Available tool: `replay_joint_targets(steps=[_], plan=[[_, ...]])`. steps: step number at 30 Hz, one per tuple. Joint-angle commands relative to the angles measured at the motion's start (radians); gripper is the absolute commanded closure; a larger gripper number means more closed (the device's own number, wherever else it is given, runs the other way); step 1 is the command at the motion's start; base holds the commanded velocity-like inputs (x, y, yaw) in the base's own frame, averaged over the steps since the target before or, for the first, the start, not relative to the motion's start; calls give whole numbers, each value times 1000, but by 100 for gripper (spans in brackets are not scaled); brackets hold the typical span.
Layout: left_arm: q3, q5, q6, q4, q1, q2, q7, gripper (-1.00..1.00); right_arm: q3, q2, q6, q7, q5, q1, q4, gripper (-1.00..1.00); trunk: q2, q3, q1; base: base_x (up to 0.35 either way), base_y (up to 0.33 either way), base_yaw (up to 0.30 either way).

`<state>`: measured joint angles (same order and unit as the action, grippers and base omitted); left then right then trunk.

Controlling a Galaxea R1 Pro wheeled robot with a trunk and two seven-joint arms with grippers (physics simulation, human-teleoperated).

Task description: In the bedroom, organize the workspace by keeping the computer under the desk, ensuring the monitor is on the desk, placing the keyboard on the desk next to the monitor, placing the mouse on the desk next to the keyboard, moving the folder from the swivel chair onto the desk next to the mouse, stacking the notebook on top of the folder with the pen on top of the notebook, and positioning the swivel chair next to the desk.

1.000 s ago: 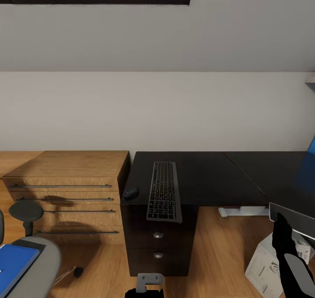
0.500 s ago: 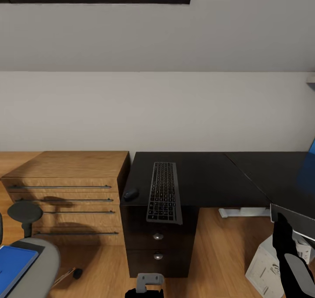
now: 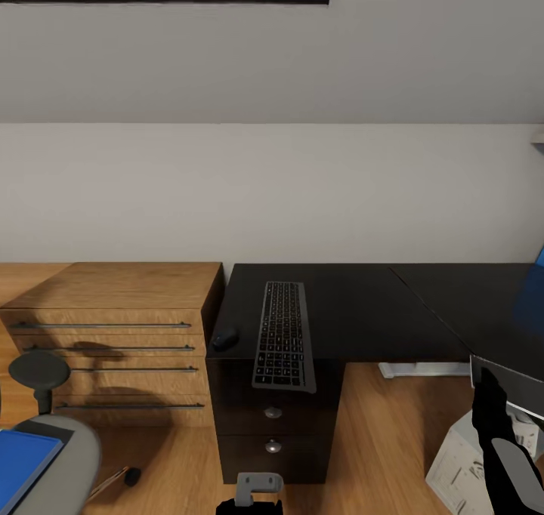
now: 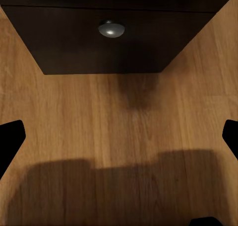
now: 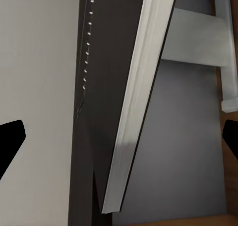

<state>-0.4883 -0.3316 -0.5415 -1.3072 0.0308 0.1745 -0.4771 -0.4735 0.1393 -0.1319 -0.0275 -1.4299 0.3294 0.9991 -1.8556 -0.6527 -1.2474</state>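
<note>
Keyboard (image 3: pixel 283 334), slim with dark keys, overhangs the glossy black desk (image 3: pixel 363 303) edge, mouse (image 3: pixel 225 339) beside it. Both grippers spread wide, holding nothing.

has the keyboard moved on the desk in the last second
No. The keyboard keeps its place beside the mouse, overhanging the desk front edge; only the camera view shifted slightly.

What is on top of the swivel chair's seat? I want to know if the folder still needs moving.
The blue folder lies on the swivel chair seat. The frame edge cuts off most of it, so anything further along it cannot be seen.
</note>
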Motion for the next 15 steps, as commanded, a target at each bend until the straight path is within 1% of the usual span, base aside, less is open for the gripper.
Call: replay_joint_targets(steps=[1,15], plan=[[-1,-10,-1,-1,0,0,-9,-100,1,0,-4,-3,-11,0,0,-100,0,-1,0,3,0,0],[-1,-10,-1,-1,-1,0,-9,-100,1,2,-5,-4,-8,0,2,-100,0,-1,0,1,0,0]])
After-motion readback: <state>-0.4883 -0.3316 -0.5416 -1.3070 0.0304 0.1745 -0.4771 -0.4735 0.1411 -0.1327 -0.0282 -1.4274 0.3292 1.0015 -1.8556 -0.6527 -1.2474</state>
